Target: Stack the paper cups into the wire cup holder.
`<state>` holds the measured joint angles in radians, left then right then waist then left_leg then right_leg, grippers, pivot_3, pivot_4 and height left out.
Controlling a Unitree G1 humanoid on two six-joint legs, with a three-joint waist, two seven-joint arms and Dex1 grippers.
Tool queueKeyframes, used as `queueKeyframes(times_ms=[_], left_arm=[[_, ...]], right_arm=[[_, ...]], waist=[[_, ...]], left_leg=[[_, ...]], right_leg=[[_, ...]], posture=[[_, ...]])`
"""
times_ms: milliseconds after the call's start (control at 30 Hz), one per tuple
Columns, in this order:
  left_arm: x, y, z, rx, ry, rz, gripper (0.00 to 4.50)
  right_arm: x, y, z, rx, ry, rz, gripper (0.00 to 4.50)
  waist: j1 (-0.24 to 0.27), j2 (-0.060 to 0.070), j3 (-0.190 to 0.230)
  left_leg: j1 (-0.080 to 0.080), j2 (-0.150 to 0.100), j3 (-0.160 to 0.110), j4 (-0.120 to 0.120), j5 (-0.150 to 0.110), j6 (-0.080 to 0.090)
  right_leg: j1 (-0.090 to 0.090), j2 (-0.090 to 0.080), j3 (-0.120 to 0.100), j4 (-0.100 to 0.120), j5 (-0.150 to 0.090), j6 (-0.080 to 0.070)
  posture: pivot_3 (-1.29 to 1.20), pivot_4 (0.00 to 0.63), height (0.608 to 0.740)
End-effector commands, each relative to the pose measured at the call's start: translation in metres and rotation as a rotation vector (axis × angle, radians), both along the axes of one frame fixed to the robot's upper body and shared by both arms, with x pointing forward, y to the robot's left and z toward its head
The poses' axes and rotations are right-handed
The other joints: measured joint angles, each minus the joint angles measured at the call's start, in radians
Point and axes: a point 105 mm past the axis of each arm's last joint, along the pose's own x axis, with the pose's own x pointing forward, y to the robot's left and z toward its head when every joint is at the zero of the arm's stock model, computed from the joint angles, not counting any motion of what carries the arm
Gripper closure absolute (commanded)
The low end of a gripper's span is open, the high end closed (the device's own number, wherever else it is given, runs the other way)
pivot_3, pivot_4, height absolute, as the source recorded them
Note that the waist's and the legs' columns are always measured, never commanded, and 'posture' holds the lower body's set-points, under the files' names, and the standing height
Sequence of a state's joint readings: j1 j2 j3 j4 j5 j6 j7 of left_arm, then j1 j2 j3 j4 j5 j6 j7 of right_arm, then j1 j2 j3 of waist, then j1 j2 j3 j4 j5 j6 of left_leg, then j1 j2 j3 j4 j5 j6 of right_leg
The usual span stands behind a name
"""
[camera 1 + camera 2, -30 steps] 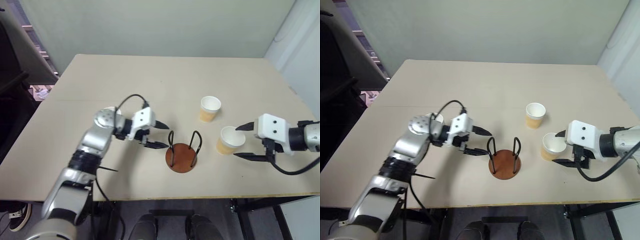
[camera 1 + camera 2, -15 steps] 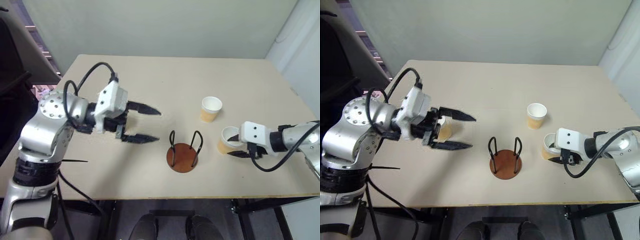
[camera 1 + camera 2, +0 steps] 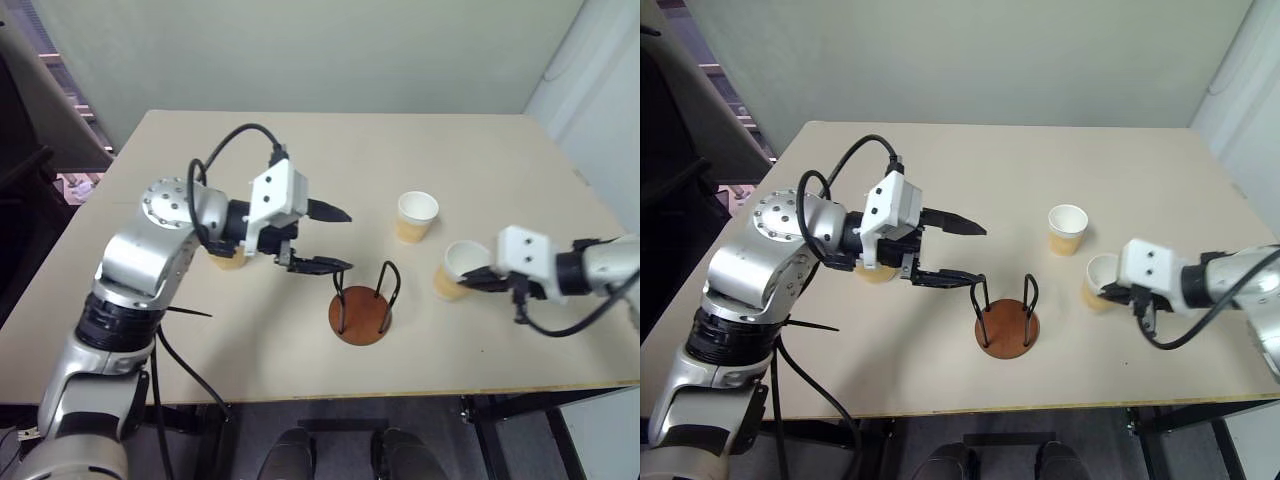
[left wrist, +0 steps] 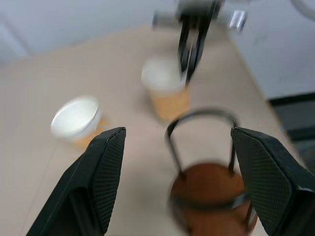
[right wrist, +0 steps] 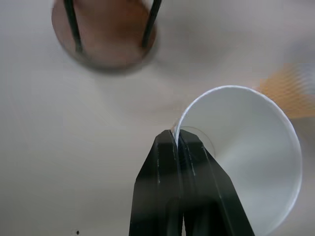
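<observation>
While nothing has yet been placed in the wire cup holder (image 3: 362, 308), three paper cups are spread across the table (image 3: 300, 150) so that each can be reached in turn. Furthest left, one cup (image 3: 876, 272) stands behind the left arm and is largely hidden by it; only its tan lower wall can be seen. The left gripper (image 3: 333, 240) is held above the table just left of the holder, its jaws spread wide with nothing between them, which suggests it is being kept free rather than used for this cup.

At the middle of the near table, the holder is seen as a round reddish-brown disc with two thin black wire loops rising upright, empty inside. Right of it and further back, a second cup (image 3: 416, 217) stands upright and untouched, white inside with a tan-yellow wall.

Nearest the right edge, the third cup (image 3: 456, 270) is pinched at its rim by the right gripper (image 5: 178, 136), whose jaws are closed on the thin wall, one finger inside and one outside. This rim grip is judged to leave the cup's base clear for lowering between the loops.
</observation>
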<state>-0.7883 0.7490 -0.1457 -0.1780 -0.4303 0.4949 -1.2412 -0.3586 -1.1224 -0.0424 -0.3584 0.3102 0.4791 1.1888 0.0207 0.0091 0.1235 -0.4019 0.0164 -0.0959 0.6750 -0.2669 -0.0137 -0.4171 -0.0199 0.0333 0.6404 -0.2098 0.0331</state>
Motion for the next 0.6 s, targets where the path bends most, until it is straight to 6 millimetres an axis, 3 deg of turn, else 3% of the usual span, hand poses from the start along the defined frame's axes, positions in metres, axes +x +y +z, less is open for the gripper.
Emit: queueKeyframes(times_ms=[33,100,233,333,400,600], left_arm=[[-0.008,0.024,0.021,-0.021,-0.024,-0.011,0.83],[-0.018,0.038,0.024,-0.01,0.004,-0.033,0.83],[-0.032,0.09,0.011,0.102,0.085,0.015,0.83],[-0.035,0.112,0.013,0.034,0.16,0.061,0.83],[-0.034,0.129,0.002,0.049,0.203,0.112,0.83],[-0.04,0.12,-0.004,0.045,0.211,0.102,0.83]], right_arm=[[-0.02,0.016,0.06,0.098,-0.125,0.086,4.47],[-0.029,0.028,0.077,0.163,-0.143,0.141,4.47],[-0.043,0.067,0.109,0.338,-0.163,0.291,4.47],[-0.042,0.087,0.093,0.336,-0.105,0.326,4.47],[-0.037,0.097,0.077,0.318,-0.067,0.323,4.47],[-0.036,0.097,0.052,0.259,0.005,0.319,4.47]], waist=[[-0.003,-0.001,0.001],[-0.008,-0.001,0.001],[-0.019,0.0,0.0],[-0.011,-0.003,-0.001],[-0.006,-0.003,-0.001],[0.004,-0.003,-0.001]], left_leg=[[0.0,0.0,0.0,0.0,0.0,0.0],[-0.001,0.0,0.0,-0.002,0.006,-0.01],[0.002,0.0,0.0,-0.01,0.007,-0.012],[0.001,0.003,-0.002,-0.012,0.008,-0.015],[-0.001,0.005,-0.006,-0.012,0.007,-0.015],[-0.007,0.005,-0.006,-0.01,0.003,-0.01]], right_leg=[[0.0,0.0,0.0,0.0,0.0,0.0],[-0.002,0.001,0.001,-0.002,-0.001,-0.001],[-0.004,0.003,0.002,-0.004,-0.003,-0.003],[-0.006,0.005,0.003,-0.002,-0.006,-0.004],[-0.006,0.005,0.001,-0.001,-0.007,-0.006],[-0.013,0.004,-0.001,0.003,-0.007,-0.007]], posture=[[0.0,0.15,0.74],[0.0,0.15,0.74],[0.0,0.15,0.74],[0.0,0.15,0.74],[0.0,0.15,0.74],[0.0,0.15,0.74]])
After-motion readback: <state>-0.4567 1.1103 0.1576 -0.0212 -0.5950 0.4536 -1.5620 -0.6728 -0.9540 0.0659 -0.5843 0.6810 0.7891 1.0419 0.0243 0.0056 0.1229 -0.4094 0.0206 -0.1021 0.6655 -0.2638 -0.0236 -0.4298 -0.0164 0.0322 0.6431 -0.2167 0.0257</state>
